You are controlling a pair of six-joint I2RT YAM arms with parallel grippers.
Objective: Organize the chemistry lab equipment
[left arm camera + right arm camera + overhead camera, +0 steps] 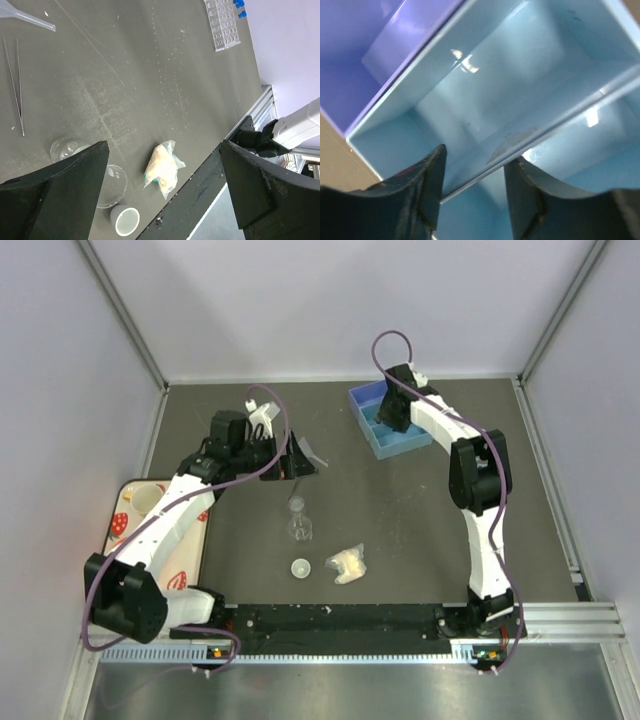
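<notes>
One pale packet (162, 172) lies well beyond the spread left claw (164, 149).

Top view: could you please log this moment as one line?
left gripper open, empty, above table | right gripper half open, empty, over blue bin | packet, dish, flask on table
</notes>
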